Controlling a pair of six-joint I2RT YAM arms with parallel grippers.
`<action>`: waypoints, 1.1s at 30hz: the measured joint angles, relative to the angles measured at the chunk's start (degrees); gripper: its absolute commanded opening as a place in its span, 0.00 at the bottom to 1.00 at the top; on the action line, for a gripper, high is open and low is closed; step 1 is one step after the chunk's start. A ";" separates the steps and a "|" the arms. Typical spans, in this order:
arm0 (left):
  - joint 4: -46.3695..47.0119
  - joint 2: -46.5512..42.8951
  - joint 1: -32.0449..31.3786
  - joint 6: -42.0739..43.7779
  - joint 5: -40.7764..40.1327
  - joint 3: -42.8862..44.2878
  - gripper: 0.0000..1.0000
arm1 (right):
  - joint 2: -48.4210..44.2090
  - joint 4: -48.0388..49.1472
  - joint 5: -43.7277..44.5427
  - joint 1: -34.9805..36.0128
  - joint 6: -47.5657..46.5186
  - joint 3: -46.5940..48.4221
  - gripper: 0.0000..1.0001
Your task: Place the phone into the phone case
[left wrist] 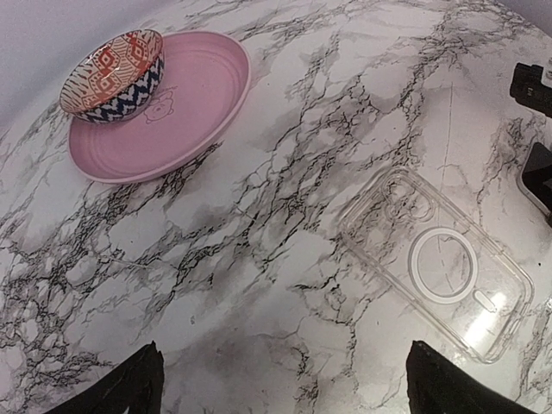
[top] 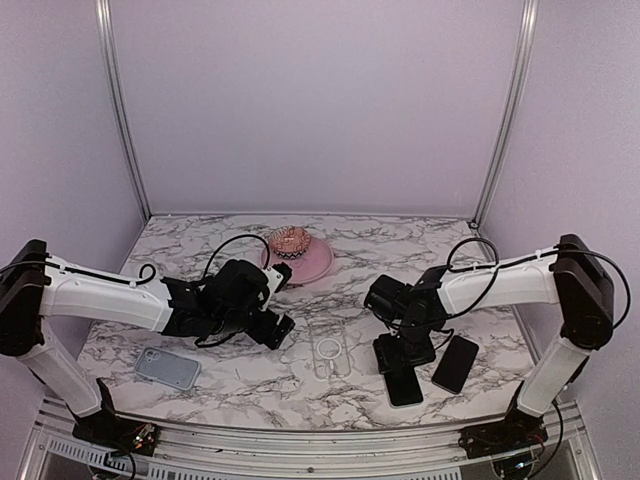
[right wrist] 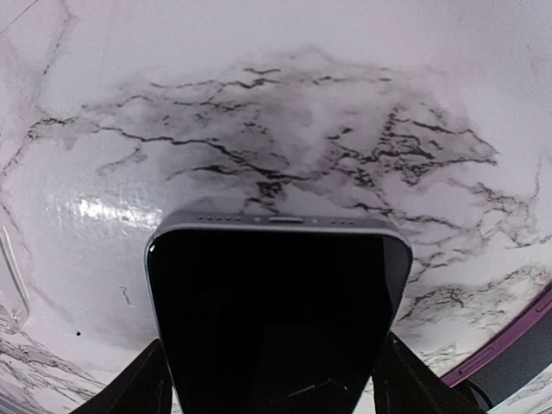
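The phone (right wrist: 276, 319), with a black screen and a pale edge, sits between my right gripper's fingers (right wrist: 138, 388), which press on its two long sides. My right gripper (top: 403, 358) holds it low over the table, right of the phone case; in the wrist view my right gripper (right wrist: 272, 384) straddles it. The clear phone case (top: 328, 352), with a white ring, lies flat and empty on the marble; it also shows in the left wrist view (left wrist: 440, 259). My left gripper (top: 277, 330) is open and empty just left of the case, and its fingers (left wrist: 142, 384) hover over bare marble.
An all-dark phone (top: 456, 362) lies right of my right gripper, its purple edge in the right wrist view (right wrist: 504, 358). A grey-blue slab (top: 167, 368) lies front left. A pink plate (top: 315, 265) with a patterned bowl (top: 291, 240) stands at the back centre.
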 measured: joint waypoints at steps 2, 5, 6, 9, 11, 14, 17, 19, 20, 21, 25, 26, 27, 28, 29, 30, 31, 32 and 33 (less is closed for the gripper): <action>0.00 0.00 0.00 0.02 0.02 0.00 0.99 | 0.31 0.02 -0.76 0.17 -0.98 0.68 0.54; -0.04 -0.37 0.00 0.02 0.15 0.00 0.99 | 0.26 1.62 -2.84 0.35 -3.32 1.44 0.54; -0.07 -0.68 0.00 0.00 0.31 0.00 0.99 | -0.17 2.40 -3.19 0.46 -3.78 1.55 0.53; -0.02 -2.08 0.00 -0.31 1.75 0.02 0.94 | -2.01 5.18 -4.20 0.11 -5.20 1.68 0.52; 0.63 -2.58 0.00 -0.66 3.91 0.09 0.85 | -3.30 7.89 -4.87 -0.44 -5.49 1.70 0.51; 3.89 -2.58 -0.07 -1.46 8.90 0.11 0.74 | -5.18 12.46 -5.79 -2.23 -5.35 1.75 0.50; 9.51 -2.62 -0.33 -2.58 12.55 -0.26 0.73 | -7.58 16.59 -5.55 -3.78 -4.83 2.97 0.49; 14.95 -2.80 -1.03 -1.88 14.91 -0.98 0.78 | -8.63 19.04 -5.16 -4.35 -4.68 5.35 0.48; 16.76 -2.80 -1.36 -1.25 15.63 -1.05 0.82 | -8.98 20.61 -4.92 -4.44 -4.59 7.08 0.48; 19.23 -2.80 -1.88 -0.39 16.41 -1.09 0.84 | -9.22 22.12 -4.81 -4.44 -4.55 8.57 0.48; 26.75 -2.80 -2.73 2.43 17.27 -1.16 0.85 | -10.25 27.15 -4.17 -4.37 -4.33 13.14 0.47; 28.96 -2.80 -2.73 3.04 17.38 -1.31 0.84 | -10.47 28.20 -3.91 -4.26 -4.28 14.01 0.47; 31.41 -2.80 -2.73 3.80 17.31 -1.53 0.80 | -10.69 29.16 -3.54 -4.15 -4.28 14.80 0.47; 33.33 -2.78 -2.73 4.31 17.14 -1.62 0.76 | -10.91 30.21 -2.73 -3.91 -4.31 15.52 0.47; 35.06 -2.67 -2.73 4.68 16.63 -1.62 0.71 | -11.06 31.04 -2.16 -3.61 -4.35 16.04 0.47; 36.63 -2.43 -2.73 5.16 15.93 -1.55 0.68 | -11.21 31.95 -1.46 -3.21 -4.48 16.55 0.47; 37.83 -1.99 -2.71 5.64 15.32 -1.27 0.64 | -11.37 32.87 -1.05 -2.75 -4.55 17.03 0.47; 38.71 -1.44 -2.71 5.90 14.82 -0.85 0.60 | -11.47 33.68 -0.74 -2.12 -4.68 17.49 0.47; 39.45 -0.76 -2.71 6.49 14.49 -0.31 0.58 | -11.54 34.29 -0.48 -1.60 -4.79 17.84 0.47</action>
